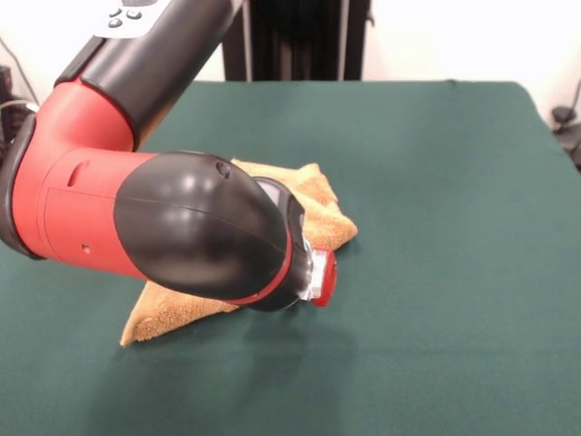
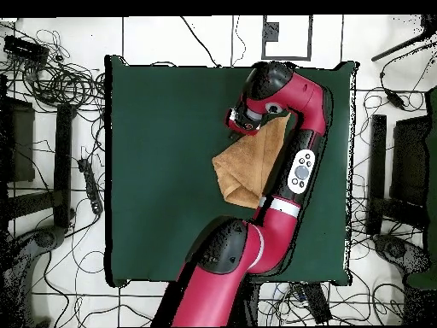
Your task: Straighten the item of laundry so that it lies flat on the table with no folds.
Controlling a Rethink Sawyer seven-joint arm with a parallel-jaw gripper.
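The item of laundry [image 1: 320, 207] is a golden-orange towel, bunched and folded in the middle of the green table [image 1: 436, 182]. One pointed corner reaches toward the front left. In the front view the arm's thick red and black wrist [image 1: 204, 236] covers most of the towel and hides part of the gripper. Seen from overhead, the towel [image 2: 249, 162] lies folded into a rough triangle on the table [image 2: 154, 171]. The gripper [image 2: 241, 120] is down beside its long edge, on the side away from the robot's base. Whether it holds the cloth cannot be seen.
The arm [image 2: 294, 171] runs along one side of the towel and overlaps its edge. Cables and equipment [image 2: 60, 85] lie on the floor around the table. A black stand [image 1: 300, 36] rises behind the table's far edge.
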